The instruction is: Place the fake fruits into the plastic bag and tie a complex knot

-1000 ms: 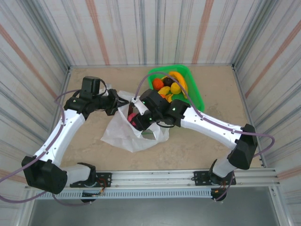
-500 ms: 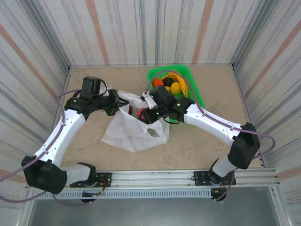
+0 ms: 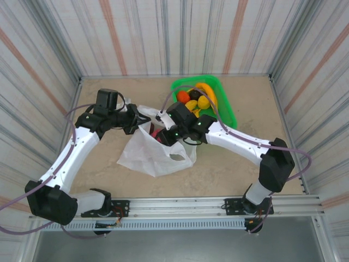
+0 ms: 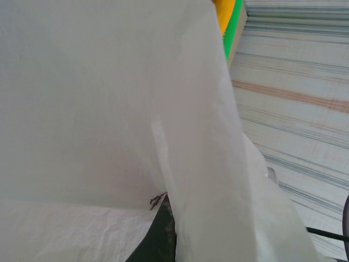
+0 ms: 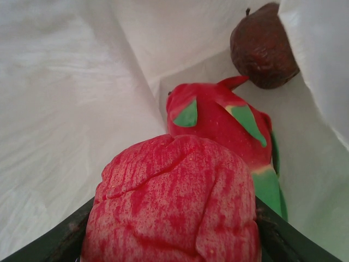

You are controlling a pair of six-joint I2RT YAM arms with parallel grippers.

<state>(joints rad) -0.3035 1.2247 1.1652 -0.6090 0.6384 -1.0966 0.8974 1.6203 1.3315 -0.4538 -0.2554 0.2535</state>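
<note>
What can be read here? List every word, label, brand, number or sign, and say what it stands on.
No readable text in any view.
plastic bag: plain white, no print.
green basket: no label visible.
red fruit: no sticker or mark.
left arm and right arm: no marking large enough to read.
</note>
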